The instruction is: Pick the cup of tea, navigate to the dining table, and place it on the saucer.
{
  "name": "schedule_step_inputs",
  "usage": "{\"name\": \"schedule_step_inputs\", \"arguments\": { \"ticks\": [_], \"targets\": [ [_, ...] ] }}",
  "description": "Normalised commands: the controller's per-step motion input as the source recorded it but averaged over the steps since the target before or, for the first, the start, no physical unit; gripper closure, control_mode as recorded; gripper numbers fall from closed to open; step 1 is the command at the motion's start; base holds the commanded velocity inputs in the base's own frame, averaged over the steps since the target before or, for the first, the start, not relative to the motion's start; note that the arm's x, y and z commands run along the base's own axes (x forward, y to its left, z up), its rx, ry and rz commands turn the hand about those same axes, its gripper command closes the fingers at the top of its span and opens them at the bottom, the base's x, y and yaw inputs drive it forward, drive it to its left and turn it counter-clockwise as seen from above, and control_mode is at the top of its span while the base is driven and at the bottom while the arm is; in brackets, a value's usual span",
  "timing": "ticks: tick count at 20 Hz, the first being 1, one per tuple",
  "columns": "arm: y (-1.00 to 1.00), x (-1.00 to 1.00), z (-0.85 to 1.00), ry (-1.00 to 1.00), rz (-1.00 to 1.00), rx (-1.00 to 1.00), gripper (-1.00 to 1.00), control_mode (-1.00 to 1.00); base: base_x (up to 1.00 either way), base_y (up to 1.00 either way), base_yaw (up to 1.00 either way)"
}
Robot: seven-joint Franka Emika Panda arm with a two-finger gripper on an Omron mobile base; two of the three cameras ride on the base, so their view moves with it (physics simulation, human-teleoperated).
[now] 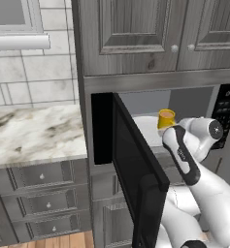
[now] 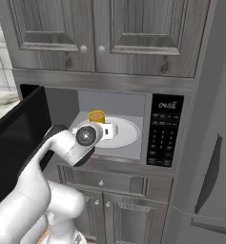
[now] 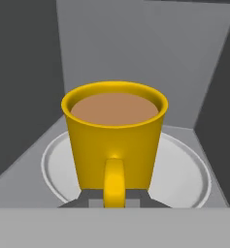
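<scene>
The cup of tea [image 3: 114,138] is a yellow mug full of brown liquid. It is held above the white turntable [image 3: 184,177] inside an open microwave, with its handle turned toward me. My gripper [image 3: 114,197] is shut on that handle, one dark fingertip [image 3: 89,197] on each side of it. From the base views the cup [image 1: 166,118] [image 2: 97,116] shows just beyond my wrist, which reaches into the microwave cavity. The dining table and the saucer are out of view.
The black microwave door [image 1: 136,169] hangs open to the left of my arm. The control panel [image 2: 163,133] is on the cavity's right. Grey cabinets [image 2: 100,33] sit above, a marble counter [image 1: 34,131] lies to the left, and a tall grey fridge [image 2: 214,162] stands at right.
</scene>
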Motion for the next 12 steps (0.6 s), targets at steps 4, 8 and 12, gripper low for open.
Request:
{"name": "schedule_step_inputs", "arguments": {
  "ticks": [4, 8, 12],
  "targets": [
    [-0.25, -0.59, 0.4, -0.05, 0.01, 0.01, 1.0, -1.0, 0.0, 0.0, 0.0],
    [-0.22, -0.54, 0.32, 0.0, 0.02, 0.0, 1.0, -1.0, 0.0, 0.0, 0.0],
    [-0.14, -0.49, 0.22, 0.0, 0.04, 0.0, 1.0, -1.0, 0.0, 0.0, 0.0]
  ]
}}
